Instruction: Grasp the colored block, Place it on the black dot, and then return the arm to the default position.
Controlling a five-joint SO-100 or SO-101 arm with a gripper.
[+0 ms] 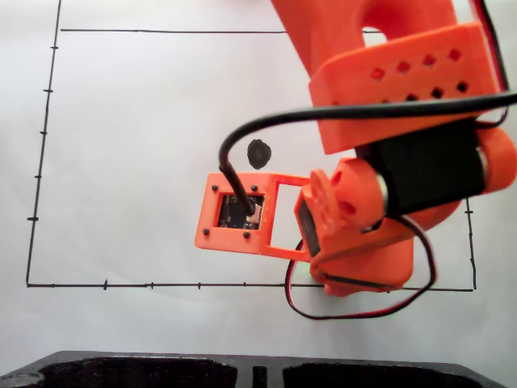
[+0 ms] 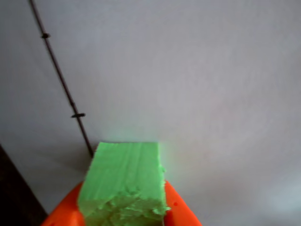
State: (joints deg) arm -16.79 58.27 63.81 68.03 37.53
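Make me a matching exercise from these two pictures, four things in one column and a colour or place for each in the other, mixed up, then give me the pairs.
Things
1. block
2. black dot
3. arm
4. cable

Descriptions
A. orange plastic, reaching over the paper in the fixed view
B. lime green, at the bottom of the wrist view with orange plastic on both sides
C. black, curving into the square bracket
D. bare on the white paper, just above the bracket in the fixed view

Pairs: 1-B, 2-D, 3-A, 4-C
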